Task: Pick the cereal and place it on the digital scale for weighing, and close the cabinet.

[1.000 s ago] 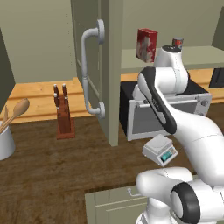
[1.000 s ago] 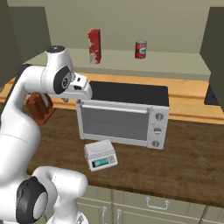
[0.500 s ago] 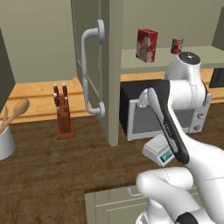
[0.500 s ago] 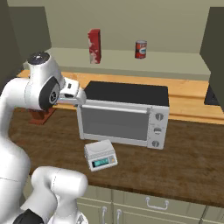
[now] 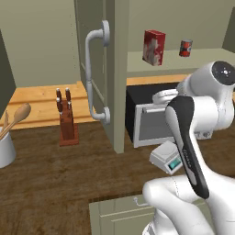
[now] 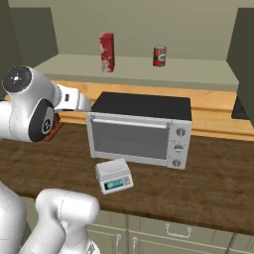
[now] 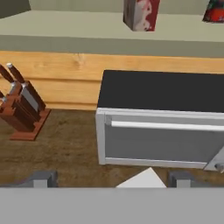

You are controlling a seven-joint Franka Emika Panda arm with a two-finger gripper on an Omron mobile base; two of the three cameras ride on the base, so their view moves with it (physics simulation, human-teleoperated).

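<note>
The cereal (image 5: 154,47) (image 6: 107,52) (image 7: 140,15), a red box, stands upright on the shelf inside the open cabinet (image 5: 96,55), left of a red can (image 6: 159,55). The white digital scale (image 6: 114,176) (image 5: 167,158) sits on the dark counter in front of the microwave (image 6: 141,129); one corner of the scale (image 7: 142,179) shows in the hand view. My gripper (image 7: 111,180) (image 6: 83,103) is open and holds nothing. It hovers by the microwave's left end, well below the cereal, and faces the oven and the shelf.
The cabinet's open door with its curved bar handle (image 5: 92,73) juts toward me left of the microwave. A knife block (image 5: 66,117) (image 7: 22,109) and a white utensil pot (image 5: 4,147) stand further left. Another dark open door (image 6: 243,54) hangs at the right.
The arm has folded lower and swung, and the hand has drawn back a little to the left of the microwave. The cereal, can and scale have not moved.
</note>
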